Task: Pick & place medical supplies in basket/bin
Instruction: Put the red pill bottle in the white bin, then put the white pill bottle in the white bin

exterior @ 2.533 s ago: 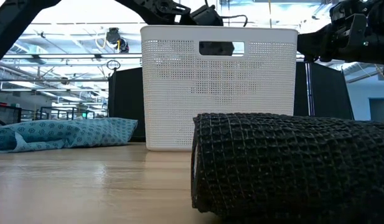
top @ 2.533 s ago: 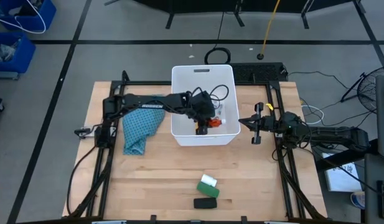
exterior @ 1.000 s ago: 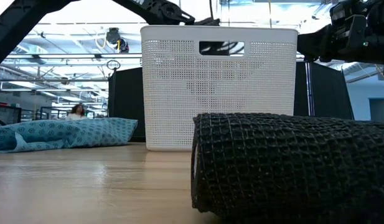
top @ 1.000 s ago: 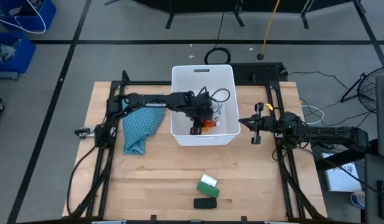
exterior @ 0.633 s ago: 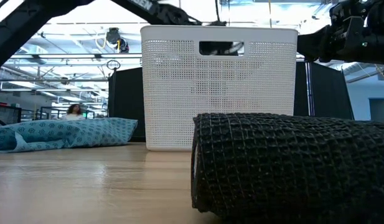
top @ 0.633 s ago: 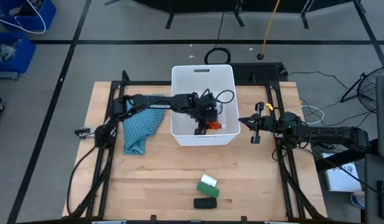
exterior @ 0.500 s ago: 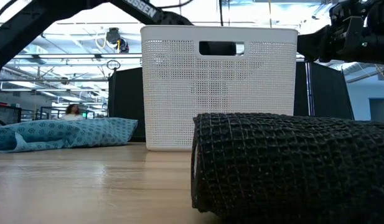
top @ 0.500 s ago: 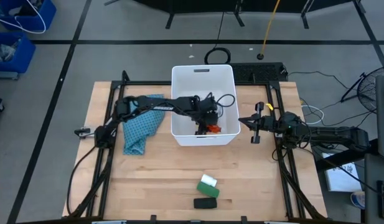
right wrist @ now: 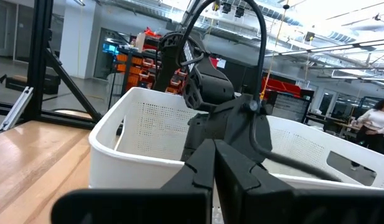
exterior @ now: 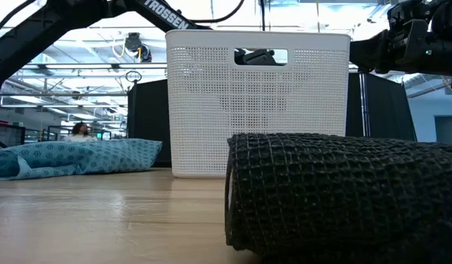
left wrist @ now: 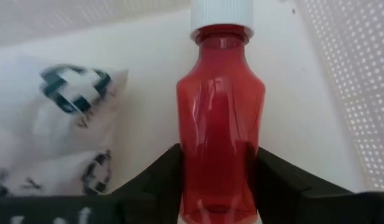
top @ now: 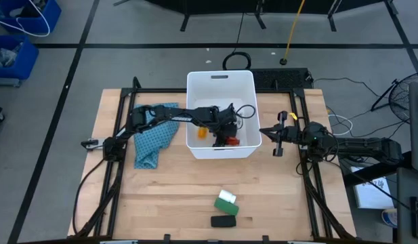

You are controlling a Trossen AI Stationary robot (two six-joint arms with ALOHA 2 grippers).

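Note:
My left gripper (top: 226,130) reaches down inside the white bin (top: 195,146), shut on the red white-capped bottle (left wrist: 220,112). A flat white dark-patterned packet (left wrist: 61,124) lies on the bin floor beside the bottle. The small orange bottle (top: 201,131) also lies in the bin. On the near part of the table lie the green block with the white roll (top: 227,201) and the black oblong bar (top: 223,221). My right gripper (top: 276,139) waits shut to the right of the bin, above the table. My left gripper pinches the red bottle's lower body (left wrist: 218,180) between its two fingers (left wrist: 170,165), one on each side. The white cap (left wrist: 221,12) points away from the gripper, toward the bin's right wall. Whether the bottle rests on the bin floor, I cannot tell.
The teal patterned cloth (top: 153,135) lies left of the bin, under the left arm. In the low view the black bar (exterior: 343,194) fills the foreground before the bin (exterior: 258,103). Black frame rails run along the table's left and right sides. Bare wood lies between the bin and the near items.
My left gripper has gone down into the bin with the red bottle and shifted slightly toward the bin's right wall. In the low view it has dropped behind the bin wall and shows through the handle slot. The orange bottle, earlier under the arm, now shows.

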